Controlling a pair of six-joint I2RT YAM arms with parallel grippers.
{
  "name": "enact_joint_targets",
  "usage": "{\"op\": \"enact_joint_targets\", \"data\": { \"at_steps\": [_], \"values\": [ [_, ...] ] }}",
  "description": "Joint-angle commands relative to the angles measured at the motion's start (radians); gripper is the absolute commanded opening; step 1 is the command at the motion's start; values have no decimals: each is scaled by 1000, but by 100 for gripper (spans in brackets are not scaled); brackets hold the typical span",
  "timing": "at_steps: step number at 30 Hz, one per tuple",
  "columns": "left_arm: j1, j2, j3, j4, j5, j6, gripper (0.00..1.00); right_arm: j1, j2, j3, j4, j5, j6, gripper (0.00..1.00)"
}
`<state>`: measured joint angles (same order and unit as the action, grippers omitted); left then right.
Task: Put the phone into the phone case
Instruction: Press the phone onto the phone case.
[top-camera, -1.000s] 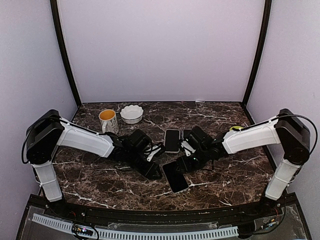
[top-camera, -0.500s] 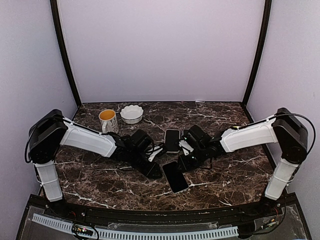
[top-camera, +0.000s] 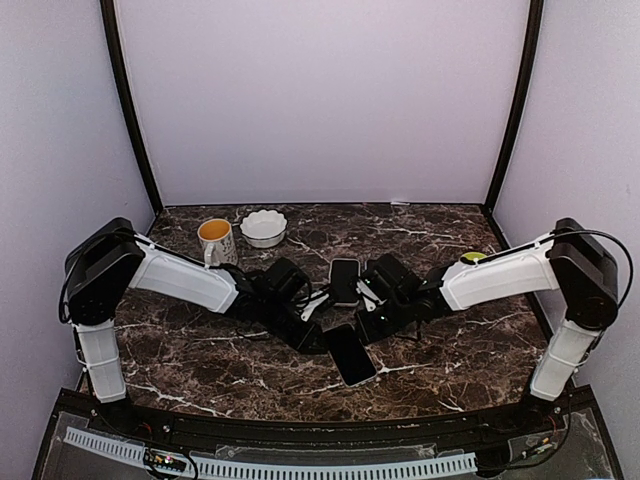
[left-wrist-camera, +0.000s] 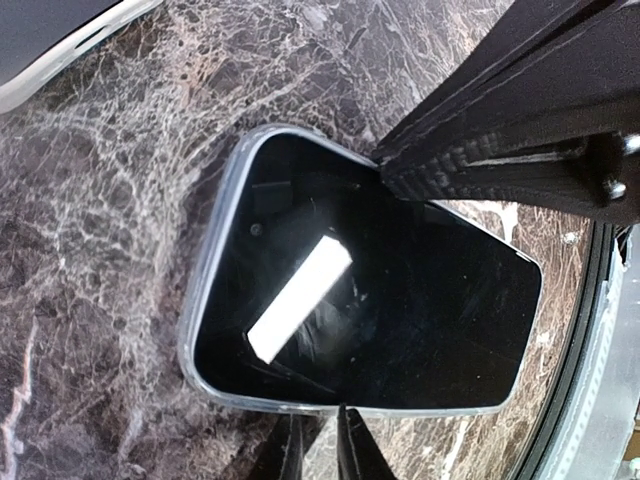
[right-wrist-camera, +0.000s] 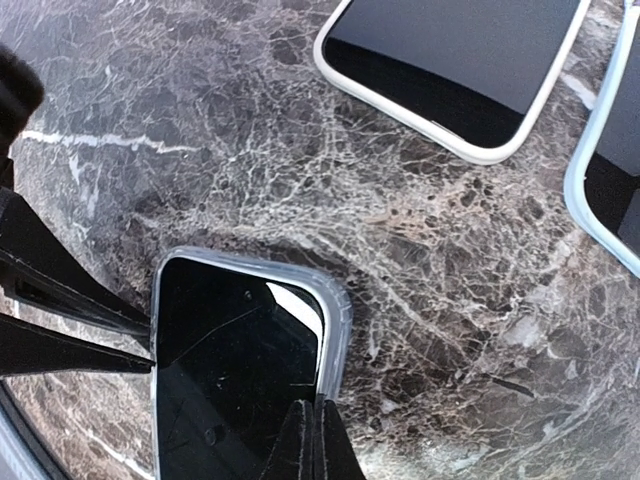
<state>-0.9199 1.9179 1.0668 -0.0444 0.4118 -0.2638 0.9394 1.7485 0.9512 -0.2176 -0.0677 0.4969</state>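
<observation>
A black phone lies screen up inside a clear phone case on the marble, near the front middle. My left gripper rests its tips against the case's long left rim; its fingers stand almost together with only a sliver of marble between them and nothing held. My right gripper is shut, and its joined fingertips touch the case's rim on the opposite side, near the phone's far corner. The right fingers also cross the left wrist view, over that far corner.
A second phone with a white rim lies just behind the grippers, with another, light-blue-rimmed phone beside it. A mug and a white bowl stand at the back left. A yellow-green object peeks out behind the right arm.
Both grippers have closed from part open. The right arm has slid left toward the phone's far end, and the left arm has edged in too. The phone has not visibly moved.
</observation>
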Motion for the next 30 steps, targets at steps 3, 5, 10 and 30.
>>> {"op": "enact_joint_targets", "data": {
  "at_steps": [3,5,10,30],
  "values": [
    [3,-4,-23,-9,-17,-2,11,96,176,-86,-70,-43,91,0],
    [10,-28,-22,-32,-42,1,11,105,195,-95,-86,-29,118,0],
    [35,-116,-56,-51,-99,24,13,106,203,-80,-184,54,125,1],
    [22,-132,-74,-101,-93,23,15,129,-57,-15,-355,30,185,29]
  ]
}}
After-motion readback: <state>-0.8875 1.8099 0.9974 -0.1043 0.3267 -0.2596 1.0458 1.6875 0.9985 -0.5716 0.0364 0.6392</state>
